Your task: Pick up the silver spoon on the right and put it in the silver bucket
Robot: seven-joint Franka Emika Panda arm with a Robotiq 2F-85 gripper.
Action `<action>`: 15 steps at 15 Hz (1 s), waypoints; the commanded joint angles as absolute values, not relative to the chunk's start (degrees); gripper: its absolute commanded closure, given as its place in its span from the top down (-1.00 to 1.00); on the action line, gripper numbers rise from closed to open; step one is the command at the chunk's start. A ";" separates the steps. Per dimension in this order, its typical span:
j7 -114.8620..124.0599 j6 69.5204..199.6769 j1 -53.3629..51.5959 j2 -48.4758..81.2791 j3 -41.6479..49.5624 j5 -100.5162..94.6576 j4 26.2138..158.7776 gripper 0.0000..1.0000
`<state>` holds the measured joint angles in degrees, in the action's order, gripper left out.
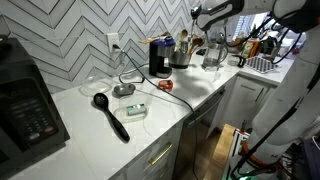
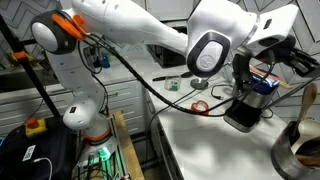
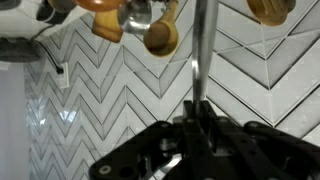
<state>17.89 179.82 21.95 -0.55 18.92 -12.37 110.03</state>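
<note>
My gripper [image 3: 196,108] is shut on the thin straight handle of the silver spoon [image 3: 203,50], which runs from the jaws to the frame's top edge; its bowl is out of view. The silver bucket [image 1: 181,58] stands at the back of the counter beside the black coffee machine and holds several wooden utensils. It also shows in an exterior view [image 2: 300,152] and at the top of the wrist view [image 3: 137,12]. In both exterior views the gripper [image 1: 201,16] [image 2: 300,64] hangs in the air above and a little to the side of the bucket.
A black coffee machine [image 1: 158,57] [image 2: 243,108] stands next to the bucket. A glass pitcher [image 1: 213,52] is on its other side. A black spoon [image 1: 112,117], a small packet [image 1: 135,111] and a microwave [image 1: 25,105] are on the white counter. A dish rack [image 1: 258,63] is farther along.
</note>
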 commanded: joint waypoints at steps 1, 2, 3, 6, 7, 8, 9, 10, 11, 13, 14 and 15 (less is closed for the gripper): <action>17.16 196.08 23.23 7.66 20.42 -14.18 107.42 -0.95; 10.34 200.88 22.99 9.60 20.54 -7.58 107.55 -0.95; 13.71 205.85 23.44 11.38 21.61 -11.80 107.61 -0.95; 9.36 219.76 23.67 17.17 23.36 -9.31 106.93 -0.95; 6.53 223.78 25.33 18.73 21.69 -7.07 106.64 -0.95; 4.84 227.24 25.33 20.10 21.93 -5.37 106.06 -0.95; 2.25 230.50 25.05 21.39 22.16 -2.74 105.75 -0.95; -2.41 232.38 23.80 22.14 22.75 1.92 105.92 -0.95; -5.72 232.68 23.02 22.20 22.89 5.23 106.42 -0.95; -3.11 231.32 24.48 21.15 21.43 2.44 107.50 -0.79; -4.18 231.59 24.13 21.47 21.48 3.44 107.36 -0.79; -4.65 231.60 23.92 21.55 21.50 3.84 107.24 -0.95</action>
<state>-4.32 231.72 23.20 21.54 22.36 3.80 107.46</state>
